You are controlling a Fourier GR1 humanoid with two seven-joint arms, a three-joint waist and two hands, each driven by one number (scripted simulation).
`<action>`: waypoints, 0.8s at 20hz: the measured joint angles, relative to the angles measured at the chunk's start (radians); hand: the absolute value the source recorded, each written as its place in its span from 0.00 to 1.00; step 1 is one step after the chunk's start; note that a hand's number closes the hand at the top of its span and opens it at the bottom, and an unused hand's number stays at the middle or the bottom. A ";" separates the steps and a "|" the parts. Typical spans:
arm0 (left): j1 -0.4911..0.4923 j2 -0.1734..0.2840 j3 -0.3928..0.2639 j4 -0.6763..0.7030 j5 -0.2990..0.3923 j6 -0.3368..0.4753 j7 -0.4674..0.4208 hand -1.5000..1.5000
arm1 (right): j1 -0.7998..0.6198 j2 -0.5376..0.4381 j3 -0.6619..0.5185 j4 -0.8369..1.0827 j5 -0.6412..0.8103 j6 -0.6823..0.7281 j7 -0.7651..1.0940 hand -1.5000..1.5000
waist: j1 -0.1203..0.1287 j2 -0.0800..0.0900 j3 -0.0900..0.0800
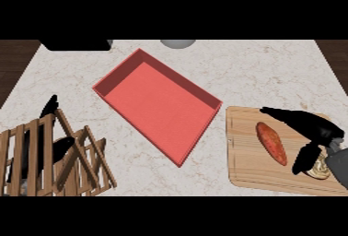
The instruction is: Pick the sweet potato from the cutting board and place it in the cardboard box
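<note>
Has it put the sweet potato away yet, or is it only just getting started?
Only starting. The sweet potato lies on the cutting board, not yet lifted. The right hand hangs open just beside it, nothing held. The red box has nothing in it. Grasping, carrying and placing are all left. The left hand shows at the left, behind a wooden crate.

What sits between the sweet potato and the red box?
In the head view, only the left strip of the cutting board, then bare counter. Nothing else lies between the sweet potato and the box.
</note>
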 measured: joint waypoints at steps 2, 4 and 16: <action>-0.007 -0.004 0.005 0.003 -0.002 -0.014 0.006 0.50 | 0.006 0.014 -0.006 0.002 0.013 -0.003 -0.001 0.00 | -0.001 0.000 -0.001; -0.002 -0.013 0.010 0.002 -0.017 -0.009 -0.006 0.50 | 0.002 0.019 -0.018 -0.004 0.017 0.010 0.006 0.00 | -0.001 0.000 0.000; -0.008 -0.046 0.049 0.006 -0.026 -0.069 -0.013 0.50 | 0.028 0.101 -0.041 0.061 0.113 -0.023 -0.037 0.00 | -0.003 0.000 -0.001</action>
